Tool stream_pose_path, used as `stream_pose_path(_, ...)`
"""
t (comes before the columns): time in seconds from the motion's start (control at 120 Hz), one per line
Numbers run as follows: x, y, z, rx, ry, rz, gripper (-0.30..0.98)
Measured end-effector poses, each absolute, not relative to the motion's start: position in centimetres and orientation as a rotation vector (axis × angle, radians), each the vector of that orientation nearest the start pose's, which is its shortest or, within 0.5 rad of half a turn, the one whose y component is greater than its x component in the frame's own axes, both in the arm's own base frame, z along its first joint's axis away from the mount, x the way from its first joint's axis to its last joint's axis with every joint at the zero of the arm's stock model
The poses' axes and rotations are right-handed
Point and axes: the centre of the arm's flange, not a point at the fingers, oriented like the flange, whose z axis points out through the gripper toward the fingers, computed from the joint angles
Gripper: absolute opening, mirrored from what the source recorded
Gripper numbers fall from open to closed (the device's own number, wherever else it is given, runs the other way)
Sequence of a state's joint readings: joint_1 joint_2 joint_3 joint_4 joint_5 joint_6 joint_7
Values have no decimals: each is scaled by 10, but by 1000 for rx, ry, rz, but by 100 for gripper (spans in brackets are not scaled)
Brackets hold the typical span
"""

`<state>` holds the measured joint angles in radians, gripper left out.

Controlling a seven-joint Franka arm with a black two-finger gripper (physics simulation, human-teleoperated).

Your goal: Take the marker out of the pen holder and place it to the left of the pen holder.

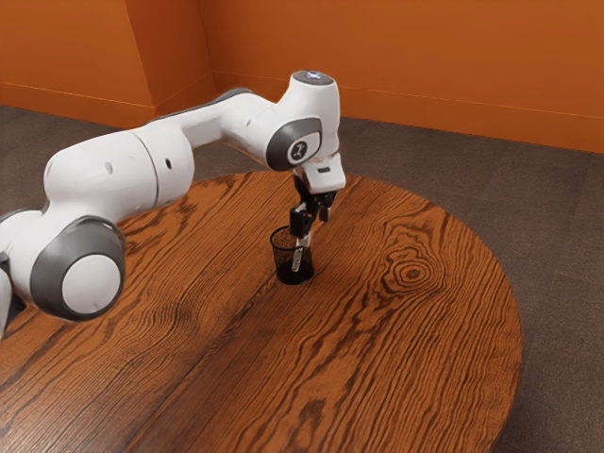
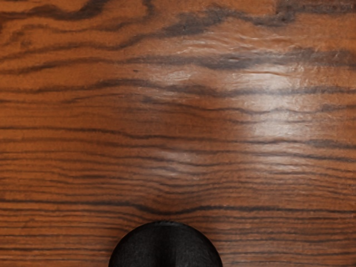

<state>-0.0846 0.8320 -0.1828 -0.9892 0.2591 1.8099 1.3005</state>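
Observation:
The black mesh pen holder stands upright on the table in the exterior view. A white marker with dark print leans inside it, its upper end near the rim. Directly above the holder is my black gripper, pointing down, its two fingers apart and open. The marker's top is close beneath the fingers; whether either finger touches it I cannot tell. In the wrist view the dark, rounded pen holder shows at the lower edge, just under my hand.
The round wooden table has dark grain and a curved edge at the exterior view's right. Wood-grain tabletop lies around the holder. Orange walls rise beyond the grey floor.

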Motion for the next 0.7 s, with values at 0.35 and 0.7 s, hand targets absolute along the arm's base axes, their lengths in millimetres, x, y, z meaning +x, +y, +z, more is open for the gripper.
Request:
stream_pose_path(0.35,748,-145,356,-2235,2074,137,53)
stream_pose_path(0.7,752,-163,363,-2190,2083,54,54)
